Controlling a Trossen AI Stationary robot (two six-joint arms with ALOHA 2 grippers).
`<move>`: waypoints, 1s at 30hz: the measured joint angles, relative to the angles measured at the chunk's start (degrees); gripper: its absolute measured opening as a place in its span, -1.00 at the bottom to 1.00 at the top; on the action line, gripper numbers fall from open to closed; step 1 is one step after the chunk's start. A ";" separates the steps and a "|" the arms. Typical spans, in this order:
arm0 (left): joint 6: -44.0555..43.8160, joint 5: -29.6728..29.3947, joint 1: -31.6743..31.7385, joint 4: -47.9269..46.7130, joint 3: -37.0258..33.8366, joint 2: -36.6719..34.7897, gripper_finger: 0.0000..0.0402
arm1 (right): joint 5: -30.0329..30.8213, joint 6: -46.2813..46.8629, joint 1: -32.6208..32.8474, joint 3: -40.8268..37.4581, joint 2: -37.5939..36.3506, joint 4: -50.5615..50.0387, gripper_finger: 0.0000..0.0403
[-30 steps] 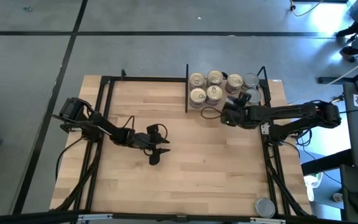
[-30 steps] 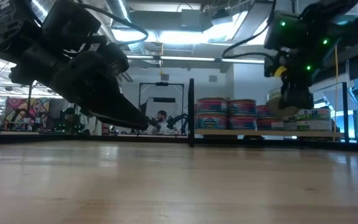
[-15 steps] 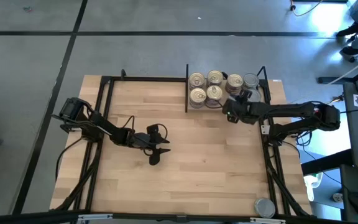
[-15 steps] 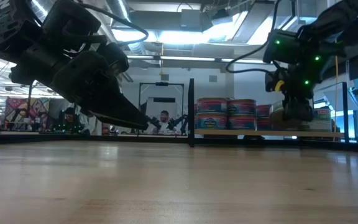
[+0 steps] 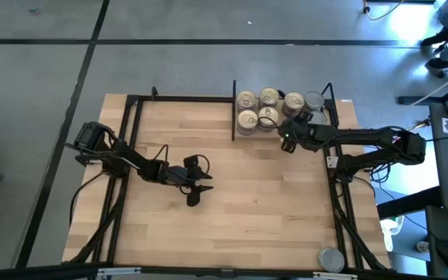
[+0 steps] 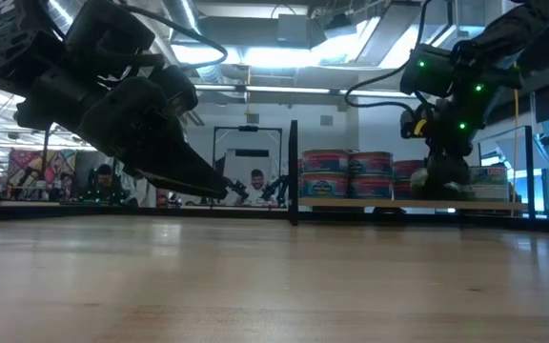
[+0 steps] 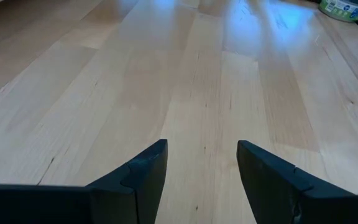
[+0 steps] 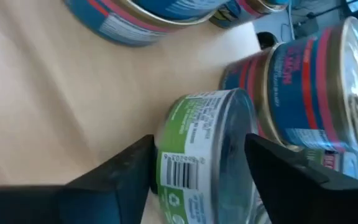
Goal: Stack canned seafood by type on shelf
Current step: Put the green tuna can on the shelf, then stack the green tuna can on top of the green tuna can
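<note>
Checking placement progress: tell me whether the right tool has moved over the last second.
Yes. In the high view the right tool has moved up toward the tins, away from the open tabletop.

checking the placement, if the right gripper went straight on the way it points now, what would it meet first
The green-labelled tin sits between the right gripper's open fingers, so it comes first. Just beyond looks to be a blue-and-red tin on the shelf, though depth is hard to judge.

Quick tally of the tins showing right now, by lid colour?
Gold lids: 5
Grey lids: 3
Green-label tin at the right end effector, lid colour unclear: 1
Total: 9
</note>
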 joint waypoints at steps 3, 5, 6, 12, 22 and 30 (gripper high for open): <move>-0.10 0.00 0.00 -0.03 0.00 0.00 -0.05 | -0.46 0.77 0.07 0.00 0.00 -0.15 0.29; -0.11 0.00 0.00 -0.07 0.00 0.00 -0.05 | -1.59 1.44 0.13 0.26 0.00 -0.46 0.30; -0.11 0.00 0.00 -0.09 0.00 0.00 -0.05 | -2.24 1.46 0.13 0.61 0.00 -0.49 0.30; -0.17 0.00 0.00 -0.19 0.00 0.00 -0.05 | -3.53 2.02 0.17 4.15 -0.07 -2.65 0.31; -0.61 0.02 0.00 -0.15 0.00 -0.02 -0.05 | -19.73 14.46 9.65 12.99 -0.22 -16.66 0.31; -0.75 0.35 0.00 0.01 0.00 -0.02 -0.05 | -27.46 23.52 26.74 13.03 -0.22 -16.17 0.31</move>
